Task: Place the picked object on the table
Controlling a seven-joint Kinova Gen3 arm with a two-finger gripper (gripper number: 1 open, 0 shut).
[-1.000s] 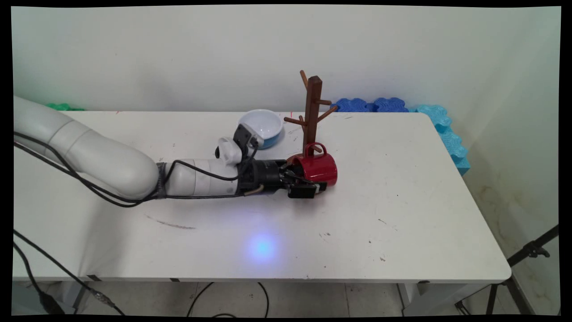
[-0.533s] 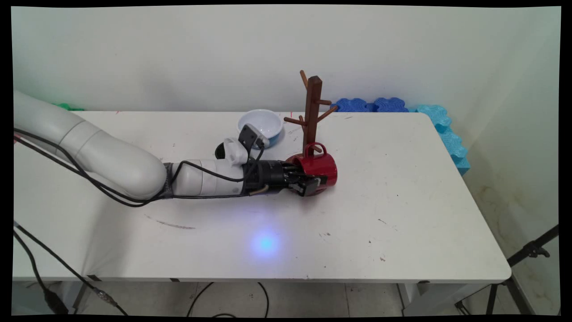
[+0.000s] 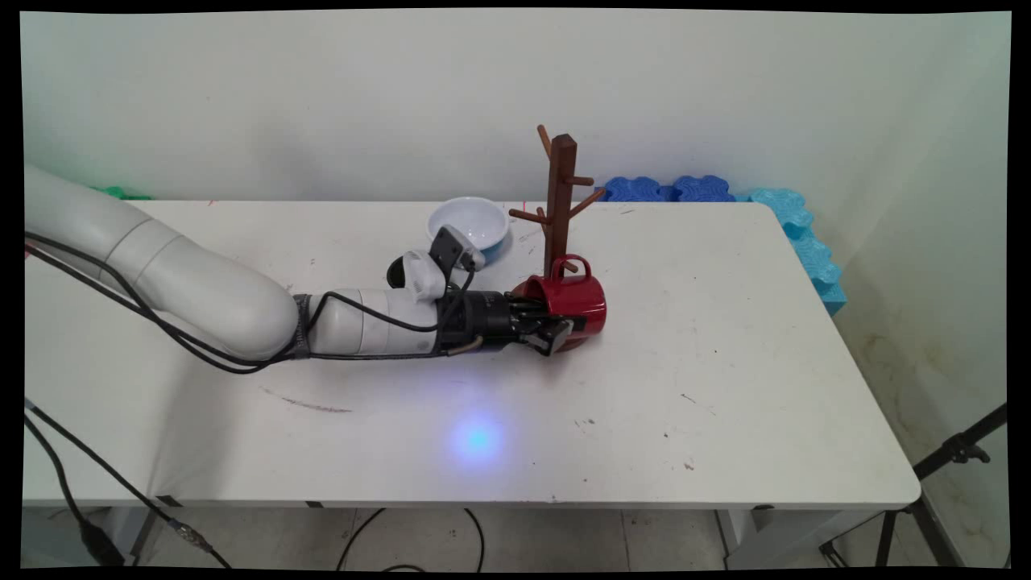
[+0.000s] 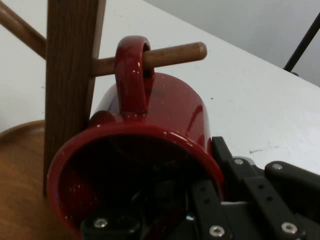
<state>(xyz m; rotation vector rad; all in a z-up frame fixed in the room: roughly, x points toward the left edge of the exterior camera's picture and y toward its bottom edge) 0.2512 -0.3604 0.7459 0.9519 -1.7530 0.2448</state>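
Main view, gripper: The black gripper (image 3: 556, 329) reached in from the left, low over the white table (image 3: 725, 362), its fingers closed on the rim of the red mug (image 3: 573, 301), one finger inside the mouth and one outside.
Main view, mug: It lay on its side with the mouth to the left and the handle up, hard against the foot of the wooden mug tree (image 3: 559, 201).
Main view, surroundings: A white-and-blue bowl (image 3: 470, 223) stood just left of and behind the tree, near the wrist. Blue foam pieces (image 3: 793, 221) lined the far right edge, well apart.
Hand view, mug: The mug's handle (image 4: 132, 75) was threaded over a lower peg (image 4: 170, 54) of the tree's post (image 4: 70, 75).
Hand view, grip: The wall of the mug sat clamped between the fingers (image 4: 222, 160).
Hand view, obstruction: The post stood touching or just beside the mug's rim; which, I could not tell.
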